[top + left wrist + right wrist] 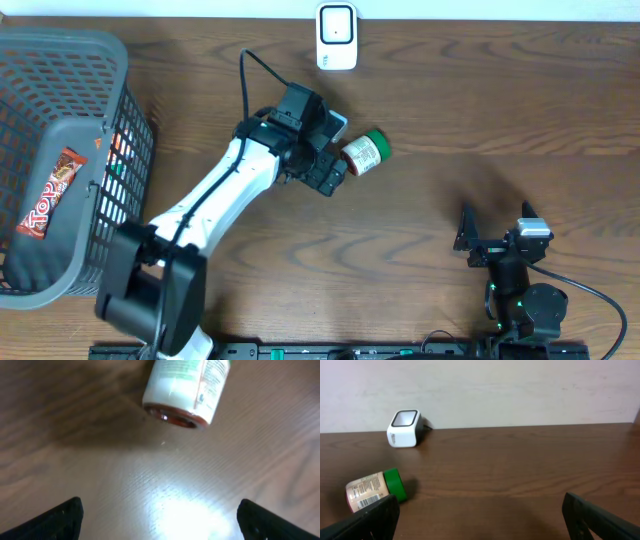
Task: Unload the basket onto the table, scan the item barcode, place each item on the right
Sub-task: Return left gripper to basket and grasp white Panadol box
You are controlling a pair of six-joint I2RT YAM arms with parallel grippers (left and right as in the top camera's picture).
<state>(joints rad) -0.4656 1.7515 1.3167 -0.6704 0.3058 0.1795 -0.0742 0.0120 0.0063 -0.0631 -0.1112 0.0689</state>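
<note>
The item is a small bottle (364,153) with a white label and a green cap, lying on its side on the wooden table. My left gripper (327,172) is open just left of it, with nothing between its fingers. The left wrist view shows the bottle (187,389) base-on beyond the open left gripper (160,521), apart from both fingers. In the right wrist view the bottle (374,491) lies at far left, a barcode showing on its label. A white scanner (337,36) stands at the table's far edge. My right gripper (492,244) rests open near the front right, empty.
A grey plastic basket (126,120) stands at the left edge of the table and holds a red snack bar (50,191). The scanner (404,428) stands against the pale back wall. A black cable (247,82) loops behind the left arm.
</note>
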